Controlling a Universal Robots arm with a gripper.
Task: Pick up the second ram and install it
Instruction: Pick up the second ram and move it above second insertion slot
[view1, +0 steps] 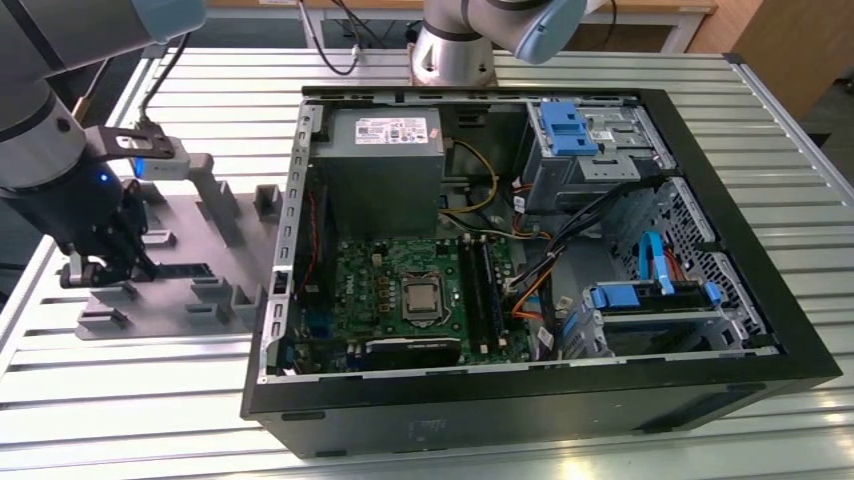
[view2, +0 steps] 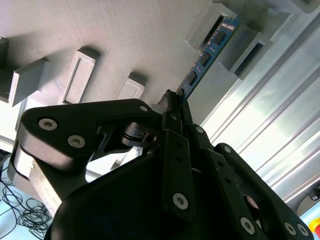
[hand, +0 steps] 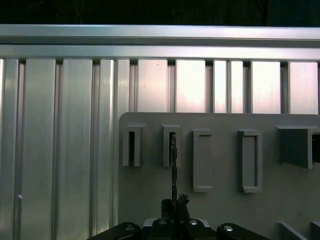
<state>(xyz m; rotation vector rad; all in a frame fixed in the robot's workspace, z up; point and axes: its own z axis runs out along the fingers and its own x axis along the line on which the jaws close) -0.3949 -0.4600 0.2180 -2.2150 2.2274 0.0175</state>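
Observation:
The second ram (view2: 207, 52) is a thin blue stick with black chips. Its far end is in the air above a slotted post of the grey tray (view2: 125, 40). In the first wrist view the ram (hand: 173, 165) appears edge-on, running from above a post slot back to my fingers. My gripper (view2: 175, 100) (hand: 174, 202) is shut on the near end of the stick. The exterior view places the gripper (view1: 107, 265) low over the tray (view1: 200, 230), at the exterior view's left, beside the open computer case.
The open black computer case (view1: 534, 400) lies at the exterior view's right of the tray, with the green motherboard (view1: 387, 290) and its long black memory slots (view1: 483, 295) inside. Cables, drive bays and a power supply crowd the case. Several upright posts (hand: 202, 160) stand around the ram.

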